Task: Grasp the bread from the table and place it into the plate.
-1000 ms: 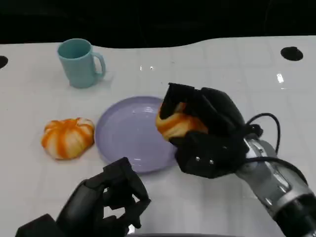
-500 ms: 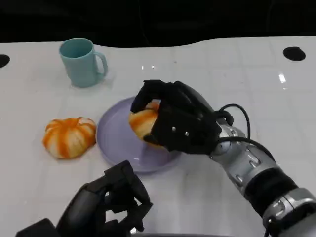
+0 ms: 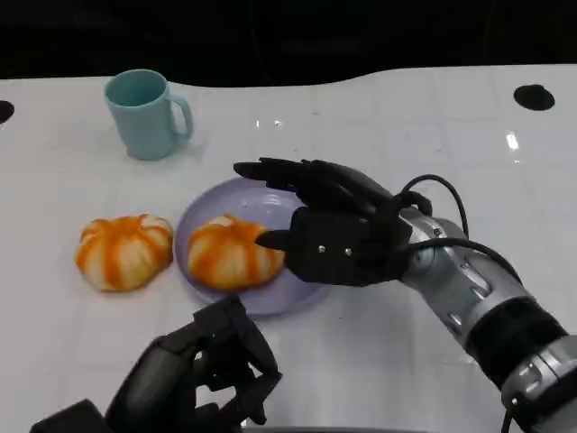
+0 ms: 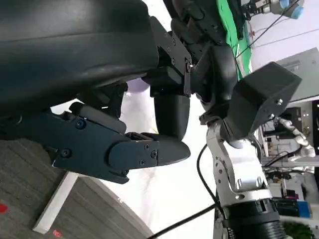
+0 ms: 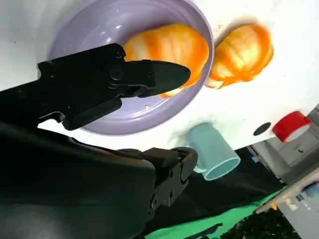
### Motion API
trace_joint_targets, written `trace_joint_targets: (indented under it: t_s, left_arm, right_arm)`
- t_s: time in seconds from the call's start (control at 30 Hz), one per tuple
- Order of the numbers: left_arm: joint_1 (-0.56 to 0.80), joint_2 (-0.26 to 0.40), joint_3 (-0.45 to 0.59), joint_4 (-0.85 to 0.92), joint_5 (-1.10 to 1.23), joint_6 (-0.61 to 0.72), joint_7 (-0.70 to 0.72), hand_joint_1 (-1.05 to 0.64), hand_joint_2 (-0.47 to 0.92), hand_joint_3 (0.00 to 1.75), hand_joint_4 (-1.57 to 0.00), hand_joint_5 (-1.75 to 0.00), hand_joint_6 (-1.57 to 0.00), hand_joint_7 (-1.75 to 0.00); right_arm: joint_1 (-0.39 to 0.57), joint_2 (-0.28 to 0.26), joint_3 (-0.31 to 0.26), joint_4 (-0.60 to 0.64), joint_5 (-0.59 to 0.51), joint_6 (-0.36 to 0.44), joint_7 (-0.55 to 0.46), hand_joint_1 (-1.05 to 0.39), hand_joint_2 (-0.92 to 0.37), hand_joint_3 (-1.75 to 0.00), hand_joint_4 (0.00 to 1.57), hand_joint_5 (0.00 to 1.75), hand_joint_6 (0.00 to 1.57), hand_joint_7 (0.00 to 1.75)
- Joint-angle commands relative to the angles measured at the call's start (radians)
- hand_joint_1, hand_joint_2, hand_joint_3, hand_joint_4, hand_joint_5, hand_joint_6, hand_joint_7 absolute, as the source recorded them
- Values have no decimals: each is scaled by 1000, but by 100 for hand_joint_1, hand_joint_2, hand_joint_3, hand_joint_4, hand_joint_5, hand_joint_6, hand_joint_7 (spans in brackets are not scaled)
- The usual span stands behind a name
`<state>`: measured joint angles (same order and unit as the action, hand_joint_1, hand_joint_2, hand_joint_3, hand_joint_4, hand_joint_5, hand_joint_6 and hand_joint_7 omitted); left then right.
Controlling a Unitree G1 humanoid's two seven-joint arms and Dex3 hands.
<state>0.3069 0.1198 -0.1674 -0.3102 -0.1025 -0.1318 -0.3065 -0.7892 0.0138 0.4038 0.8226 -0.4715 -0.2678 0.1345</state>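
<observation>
An orange-and-white bread roll (image 3: 230, 253) (image 5: 172, 47) lies inside the lilac plate (image 3: 209, 212) (image 5: 99, 22), toward its left side. My right hand (image 3: 338, 230) hovers over the plate's right half with fingers spread, holding nothing; its fingers (image 5: 119, 79) stand just clear of the roll. A second, similar roll (image 3: 124, 251) (image 5: 242, 55) sits on the table left of the plate. My left hand (image 3: 194, 370) (image 4: 129, 144) stays low near the table's front edge, fingers curled in around nothing.
A teal mug (image 3: 147, 115) (image 5: 215, 152) stands at the back left. The white table (image 3: 406, 126) has free room to the right and behind the plate. A dark hole (image 3: 534, 96) marks the far right.
My right hand carried the roll leftward over the plate, let it go and spread its fingers. The roll now lies in the plate. The left hand has barely moved.
</observation>
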Motion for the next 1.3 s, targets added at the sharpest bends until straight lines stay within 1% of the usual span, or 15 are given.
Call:
trace_joint_targets:
  t_s: [0.03,0.33,0.47,0.6,0.63,0.67,0.73,0.9,0.93,1.0,1.03,1.07,1.13,1.23,1.3]
  left_arm:
    - [3,11,4,1,14,-13,5,-50,92,48,-65,-175,-45,-175]
    - [1,-1,2,6,2,-10,2,-51,92,48,-66,-175,-46,-175]
    - [0,-7,-2,0,-8,6,3,-51,92,47,-66,-175,-45,-175]
    - [-4,-8,-6,1,7,1,10,-52,92,47,-66,-175,-45,-175]
    - [-5,-9,-6,3,9,-2,11,-52,92,47,-66,-175,-45,-175]
    - [-6,-9,-6,4,11,-6,11,-52,92,47,-67,-175,-45,-175]
    - [-7,-8,-6,4,8,-4,8,-51,92,48,-67,-175,-45,-175]
    - [-6,-4,-3,-1,18,-2,13,-52,92,48,-67,-175,-46,-175]
    - [-7,-4,-2,-1,22,-4,14,-52,92,48,-68,-175,-46,-175]
    - [-8,-5,-1,3,26,-9,14,-52,92,49,-68,-175,-46,-175]
    - [-9,-5,0,5,28,-11,13,-52,92,49,-68,-175,-46,-175]
    - [-10,-5,1,8,28,-14,12,-52,92,49,-68,-175,-46,-175]
    - [-13,-4,3,12,28,-17,9,-52,92,49,-68,-175,-47,-175]
    - [-15,-7,5,9,15,0,7,-53,92,48,-68,-175,-47,-175]
    - [-16,-7,6,8,13,4,7,-52,92,48,-68,-175,-47,-175]
  right_arm:
    - [61,-35,-10,-106,21,34,42,-67,-92,-36,1,10,17,0]
    - [220,-104,-38,-380,69,55,95,-67,-92,-37,3,18,16,0]
    - [318,-137,-70,-496,119,14,100,-62,-92,-32,0,36,20,2]
    - [423,-177,-108,-613,165,-28,101,-59,-92,-27,0,69,30,9]
    - [444,-186,-116,-638,173,-33,105,-57,-92,-27,0,82,33,13]
    - [473,-199,-127,-676,182,-33,108,-56,-92,-27,0,87,34,14]
    - [529,-219,-149,-743,204,-31,114,-52,-92,-26,12,98,44,20]
    - [651,-266,-196,-855,274,-60,143,-38,-92,-23,28,110,56,30]
    - [671,-276,-206,-873,289,-66,149,-34,-92,-23,31,119,56,41]
    - [709,-284,-226,-901,330,-73,159,-31,-88,-30,33,128,50,63]
    - [727,-283,-237,-912,354,-75,163,-26,-82,-43,37,134,50,75]
    - [747,-282,-249,-925,374,-75,163,-23,-70,-66,40,138,49,87]
    - [781,-283,-270,-939,378,-94,148,-17,-52,-100,47,150,56,104]
    - [825,-287,-298,-948,362,-134,128,-11,-39,-126,57,160,67,118]
    - [852,-291,-314,-957,356,-150,121,-6,-35,-134,62,162,72,123]
